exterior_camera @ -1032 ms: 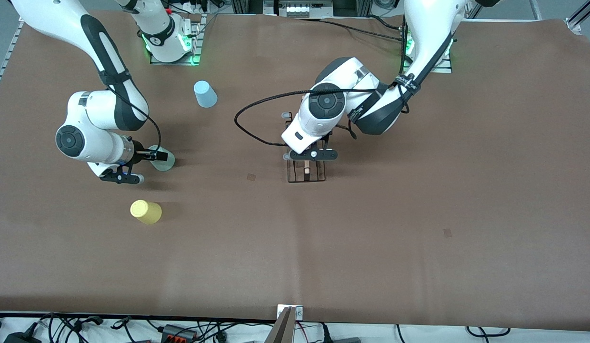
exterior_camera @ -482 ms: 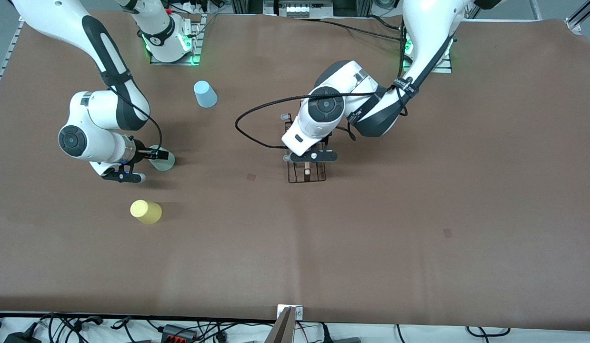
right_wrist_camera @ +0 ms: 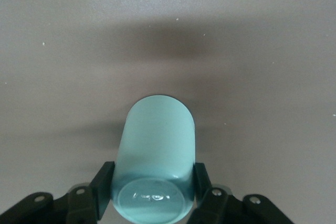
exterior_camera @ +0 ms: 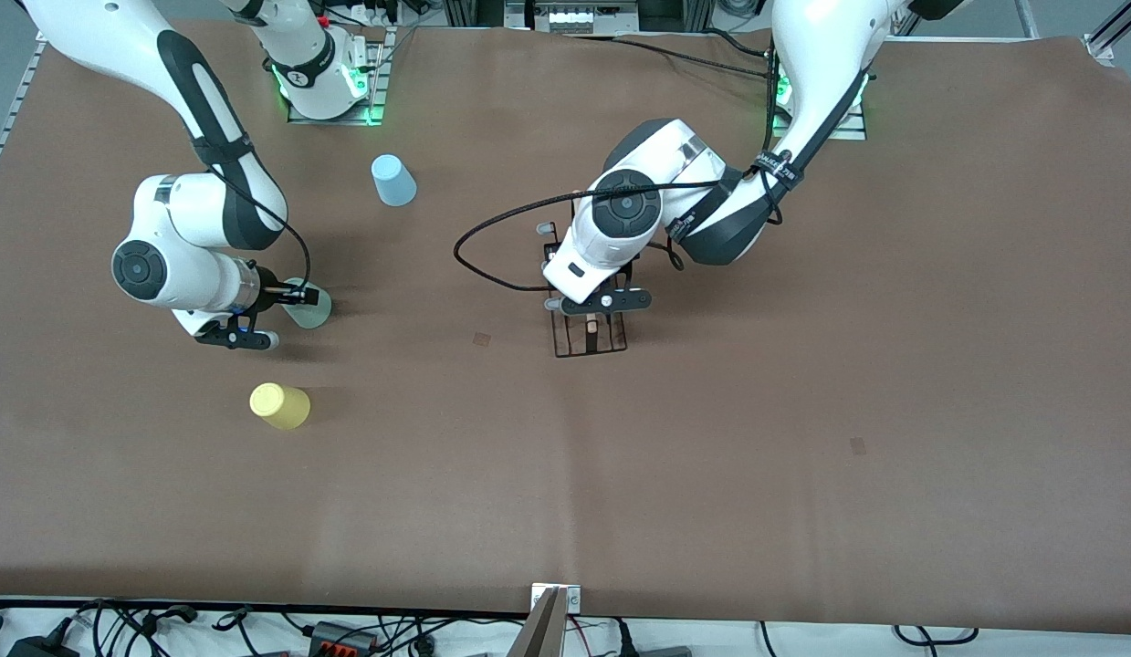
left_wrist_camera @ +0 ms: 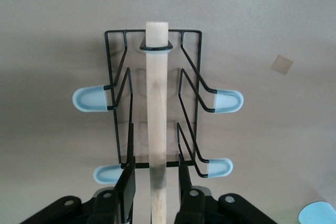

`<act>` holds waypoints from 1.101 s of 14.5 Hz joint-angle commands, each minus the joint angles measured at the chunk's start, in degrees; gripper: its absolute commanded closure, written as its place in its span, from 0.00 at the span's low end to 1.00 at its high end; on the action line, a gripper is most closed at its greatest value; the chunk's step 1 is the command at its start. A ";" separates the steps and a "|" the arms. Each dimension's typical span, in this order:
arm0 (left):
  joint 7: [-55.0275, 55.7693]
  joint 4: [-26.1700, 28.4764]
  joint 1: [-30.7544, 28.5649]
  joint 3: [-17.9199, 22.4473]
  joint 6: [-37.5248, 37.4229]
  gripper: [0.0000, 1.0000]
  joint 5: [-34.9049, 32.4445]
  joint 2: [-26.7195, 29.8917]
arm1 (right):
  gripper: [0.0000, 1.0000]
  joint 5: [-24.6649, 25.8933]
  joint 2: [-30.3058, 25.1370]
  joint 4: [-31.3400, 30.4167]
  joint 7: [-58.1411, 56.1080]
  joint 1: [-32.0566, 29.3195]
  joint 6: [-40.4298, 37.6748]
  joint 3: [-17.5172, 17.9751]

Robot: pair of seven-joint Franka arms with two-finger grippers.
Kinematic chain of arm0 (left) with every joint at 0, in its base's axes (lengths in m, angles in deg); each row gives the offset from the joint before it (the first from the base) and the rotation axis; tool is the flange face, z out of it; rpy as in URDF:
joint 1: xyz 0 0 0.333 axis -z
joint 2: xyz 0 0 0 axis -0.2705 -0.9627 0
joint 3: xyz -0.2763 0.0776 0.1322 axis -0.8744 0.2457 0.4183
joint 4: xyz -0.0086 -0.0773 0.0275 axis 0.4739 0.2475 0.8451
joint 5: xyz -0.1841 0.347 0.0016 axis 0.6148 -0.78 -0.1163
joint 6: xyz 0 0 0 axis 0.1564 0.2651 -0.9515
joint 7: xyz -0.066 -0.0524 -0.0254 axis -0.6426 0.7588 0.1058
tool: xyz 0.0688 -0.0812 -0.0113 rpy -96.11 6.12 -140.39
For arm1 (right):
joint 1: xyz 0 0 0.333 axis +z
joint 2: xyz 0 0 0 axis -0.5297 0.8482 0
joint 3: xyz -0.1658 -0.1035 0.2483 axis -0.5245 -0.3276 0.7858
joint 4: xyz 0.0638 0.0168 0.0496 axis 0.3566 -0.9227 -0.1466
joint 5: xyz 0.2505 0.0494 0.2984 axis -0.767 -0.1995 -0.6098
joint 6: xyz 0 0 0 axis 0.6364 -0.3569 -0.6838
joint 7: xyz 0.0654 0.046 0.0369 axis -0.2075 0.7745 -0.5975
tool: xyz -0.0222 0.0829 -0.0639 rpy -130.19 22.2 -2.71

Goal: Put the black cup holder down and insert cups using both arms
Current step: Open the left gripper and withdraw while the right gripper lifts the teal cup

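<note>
The black cup holder (exterior_camera: 590, 338) stands on the table near its middle, with its wooden bar (left_wrist_camera: 156, 103) along the top and pale-tipped pegs on both sides. My left gripper (exterior_camera: 589, 317) is over it, open. Its fingers (left_wrist_camera: 126, 188) sit on either side of the bar with a gap on each side. My right gripper (exterior_camera: 302, 296), toward the right arm's end, is shut on the pale green cup (right_wrist_camera: 156, 140) near its base. The yellow cup (exterior_camera: 279, 405) stands nearer the front camera. The light blue cup (exterior_camera: 393, 180) stands farther back.
A black cable (exterior_camera: 501, 239) loops from the left arm above the table beside the holder. Brown mat (exterior_camera: 802, 411) covers the table, with broad bare room toward the front camera and the left arm's end. The light blue cup's edge (left_wrist_camera: 318, 215) shows in the left wrist view.
The right gripper's fingers closed onto the pale green cup. The left gripper's fingers came apart off the wooden bar, and the holder and left hand sit slightly nearer the front camera.
</note>
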 commanded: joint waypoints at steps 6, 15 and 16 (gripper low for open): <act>0.28 -10.67 -2.46 -0.62 -14.56 0.57 -0.03 0.53 | 0.76 -0.96 -0.83 17.69 -1.37 -0.02 -19.11 0.28; -16.21 -10.94 -20.98 -0.71 -25.38 0.43 -0.73 8.88 | 0.76 -0.78 -0.13 28.52 -1.91 6.20 -22.03 3.71; -19.64 -10.94 -23.88 -0.79 -26.35 0.37 -0.56 9.67 | 0.76 -0.70 0.57 29.75 -1.73 8.66 -21.94 3.71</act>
